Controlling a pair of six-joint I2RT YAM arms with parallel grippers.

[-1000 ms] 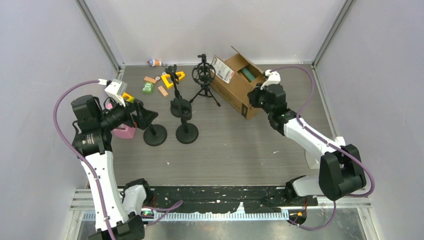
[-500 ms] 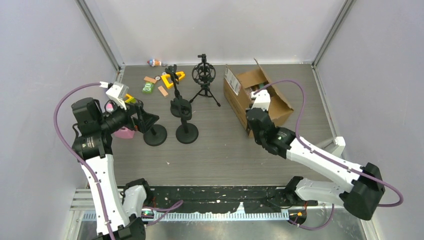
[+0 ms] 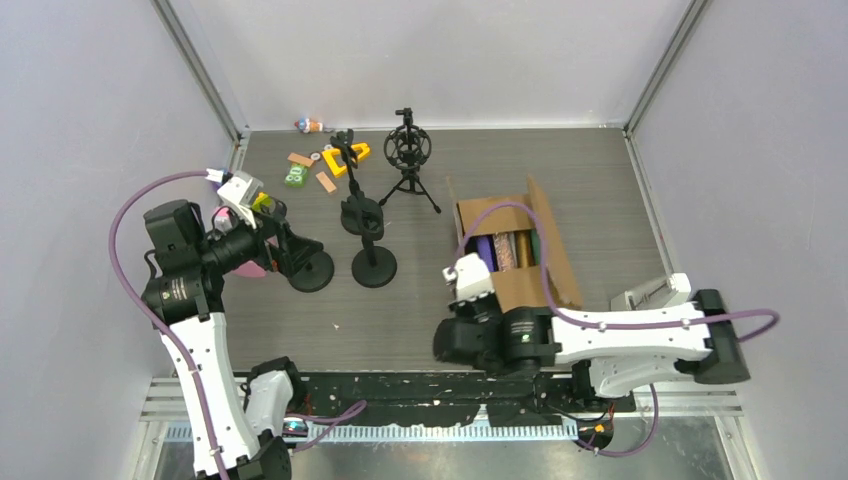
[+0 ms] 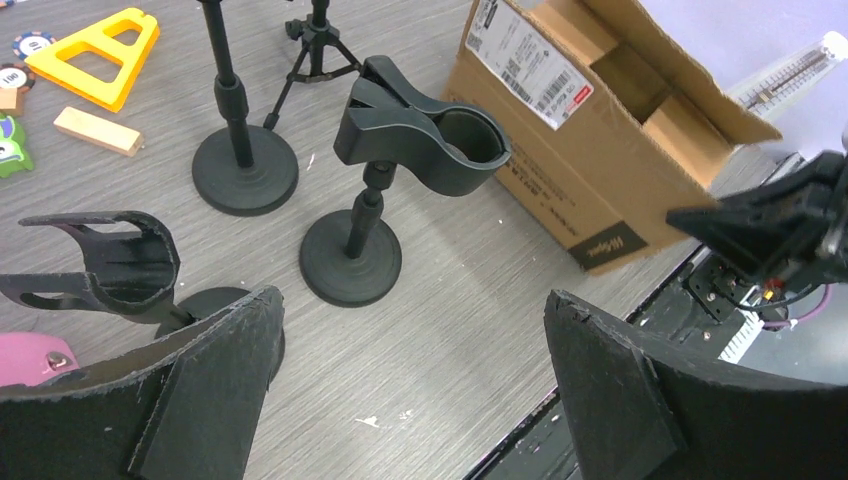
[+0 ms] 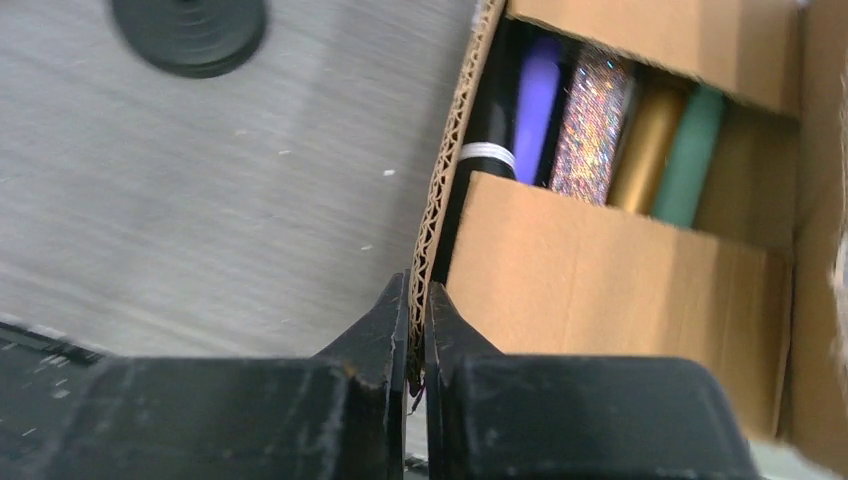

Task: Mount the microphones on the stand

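Since the mics (image 5: pixel 590 120) are all lying side by side down in the cardboard box (image 5: pixel 600 290) (I can make out black, purple, glitter, gold and green ones), none of them is on a stand yet. Right pincer (image 5: pixel 415 330) is pinched tight on the corrugated edge of the box wall, not on a mic. My guess is that grip is for shifting the box somewhere handier, with its open side up so the contents are reachable. Left pincer (image 4: pixel 412 298) is spread wide with nothing in it, hovering over the tabletop (image 3: pixel 600 190) just beside the clip stands (image 4: pixel 420 150). It's probably parked there to steady one. The clips I can see are empty.
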